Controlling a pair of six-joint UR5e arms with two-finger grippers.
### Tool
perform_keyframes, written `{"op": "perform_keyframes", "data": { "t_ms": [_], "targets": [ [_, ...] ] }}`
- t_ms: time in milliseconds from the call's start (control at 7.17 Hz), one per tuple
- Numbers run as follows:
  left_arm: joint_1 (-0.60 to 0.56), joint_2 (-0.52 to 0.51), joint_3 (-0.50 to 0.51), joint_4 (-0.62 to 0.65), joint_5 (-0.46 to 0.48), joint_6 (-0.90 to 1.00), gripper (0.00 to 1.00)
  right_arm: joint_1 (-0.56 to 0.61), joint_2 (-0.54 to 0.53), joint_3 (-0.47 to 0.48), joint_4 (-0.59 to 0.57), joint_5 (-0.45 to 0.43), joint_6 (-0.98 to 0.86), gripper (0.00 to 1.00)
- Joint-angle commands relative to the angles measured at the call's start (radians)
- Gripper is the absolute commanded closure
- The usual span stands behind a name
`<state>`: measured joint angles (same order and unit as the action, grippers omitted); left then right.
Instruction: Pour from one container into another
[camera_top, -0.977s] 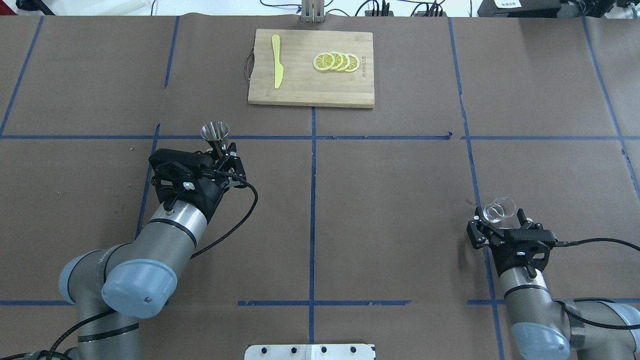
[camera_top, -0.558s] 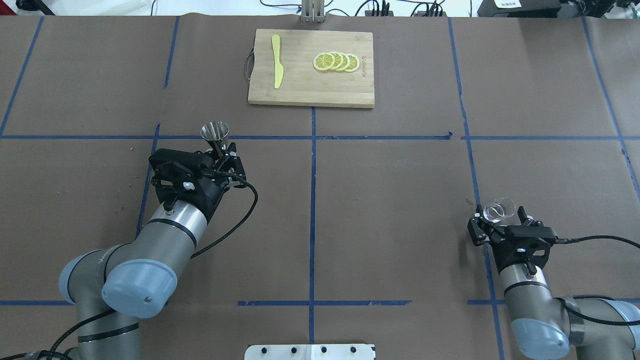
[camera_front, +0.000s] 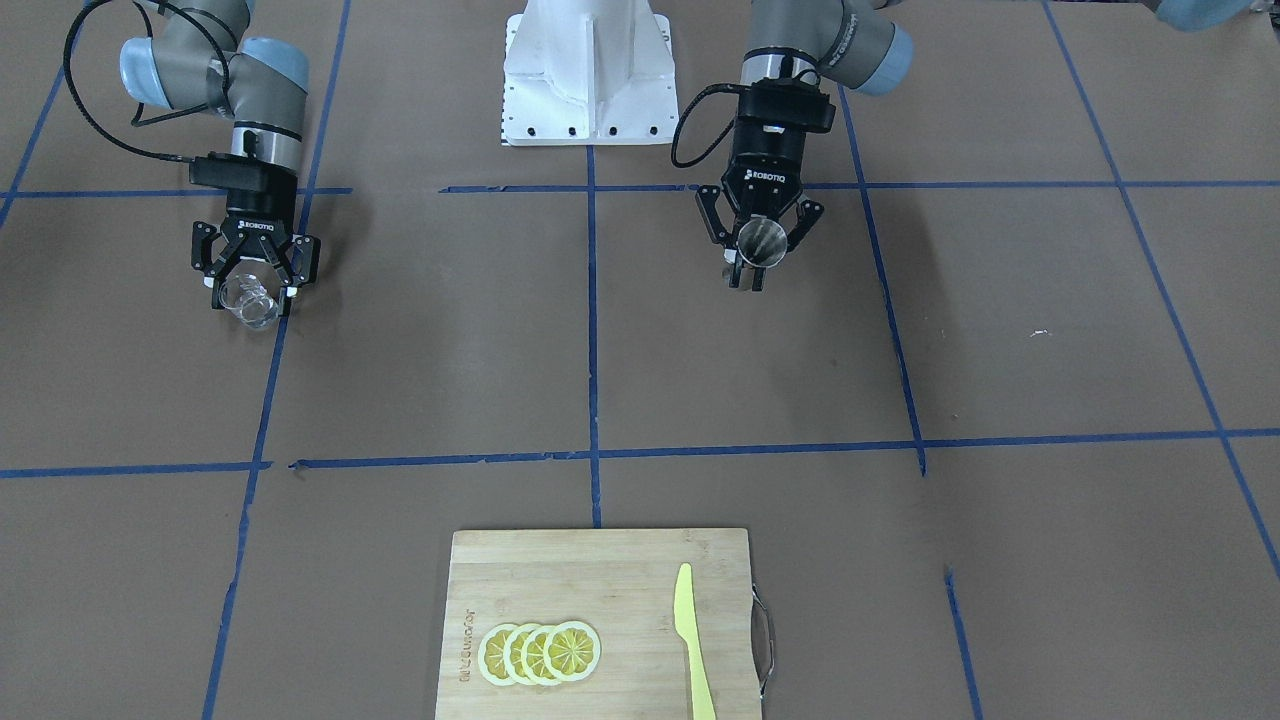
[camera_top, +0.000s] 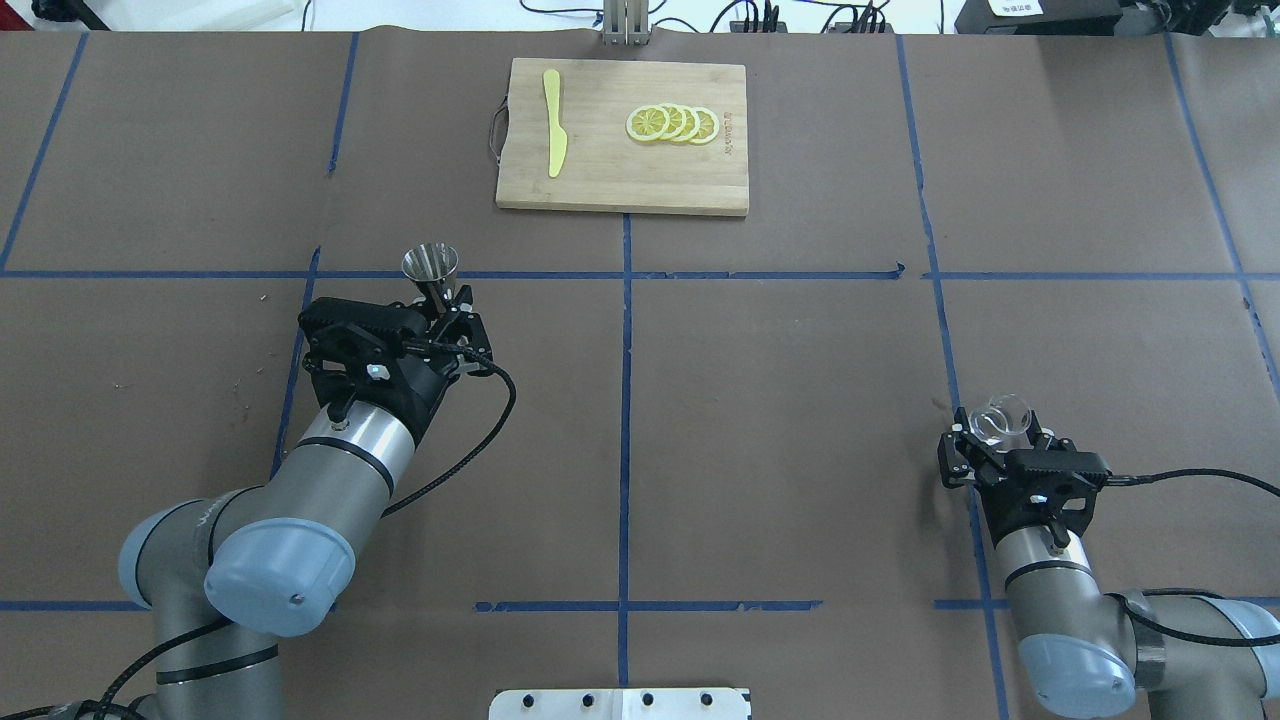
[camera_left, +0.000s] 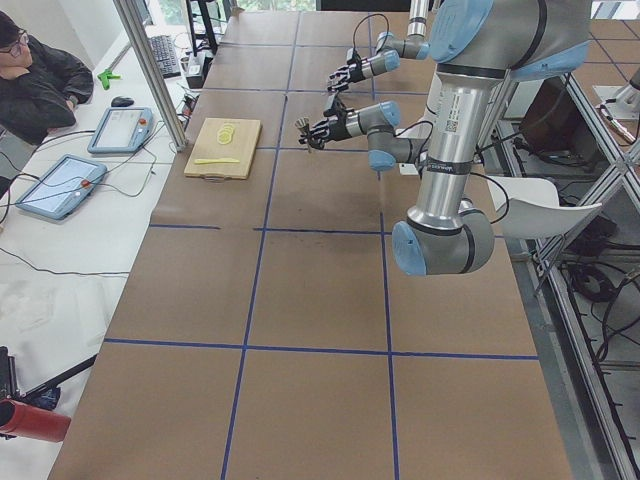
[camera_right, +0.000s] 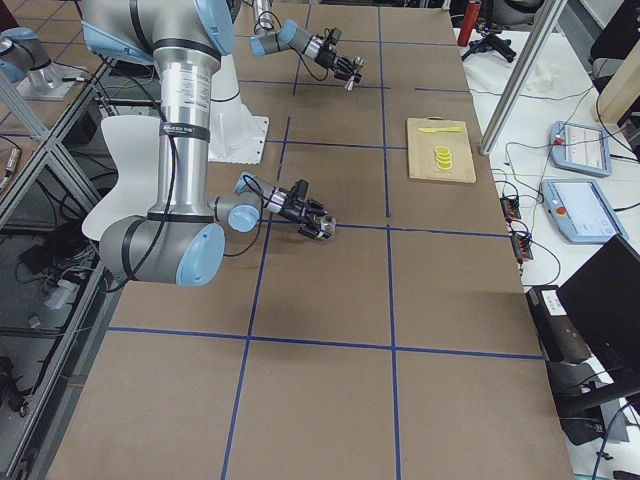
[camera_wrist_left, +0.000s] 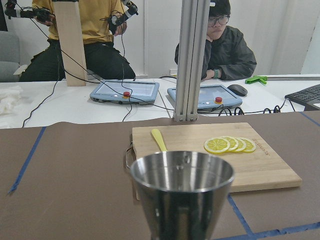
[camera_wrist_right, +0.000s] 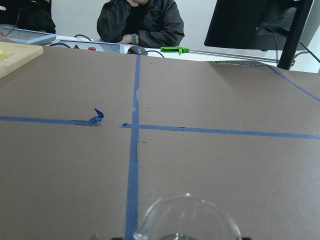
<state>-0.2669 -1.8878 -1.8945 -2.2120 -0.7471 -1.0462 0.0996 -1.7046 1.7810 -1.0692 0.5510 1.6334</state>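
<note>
One steel jigger (camera_top: 430, 263), upright, clamped at waist by left gripper (camera_top: 445, 308), left half of bench (camera_top: 780, 400). One clear cup (camera_top: 1000, 420) between fingers of closing right gripper (camera_top: 1000, 447), not yet clamped, toward bench's right edge. Far edge, centre: one cutting board (camera_top: 620, 185), four lemon slices (camera_top: 672, 123), one yellow knife (camera_top: 553, 120).

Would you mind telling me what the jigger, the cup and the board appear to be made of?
The jigger looks like polished steel: it is silvery with mirror-like reflections. The cup is clear, either glass or plastic; the brown table shows through it, and I cannot tell which it is. The board seems to be bamboo or wood, pale tan with a fine grain and a matte surface.
</note>
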Motion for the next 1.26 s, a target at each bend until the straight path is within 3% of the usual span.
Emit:
{"op": "perform_keyframes", "data": {
  "t_ms": [0,140,279,837,977,1116],
  "targets": [
    [0.0,-0.001,-0.001,0.0,0.0,0.0,1.0,0.003,0.0,0.003,0.0,0.007,-0.003,0.61],
    [0.0,-0.001,-0.001,0.0,0.0,0.0,1.0,0.006,0.0,0.005,0.002,0.01,-0.003,0.87],
    [0.0,-0.001,-0.001,0.0,0.0,0.0,1.0,0.014,-0.001,0.006,0.015,0.014,-0.004,1.0],
    [0.011,-0.004,0.012,-0.003,0.0,0.0,1.0,0.035,-0.009,0.009,0.332,0.018,-0.262,1.0],
    [0.027,-0.007,0.037,-0.017,0.0,-0.001,1.0,0.057,0.002,0.018,0.359,0.018,-0.39,1.0],
    [0.066,-0.001,0.072,-0.123,0.0,0.0,1.0,0.066,0.022,0.024,0.367,0.017,-0.566,1.0]
  ]
}}
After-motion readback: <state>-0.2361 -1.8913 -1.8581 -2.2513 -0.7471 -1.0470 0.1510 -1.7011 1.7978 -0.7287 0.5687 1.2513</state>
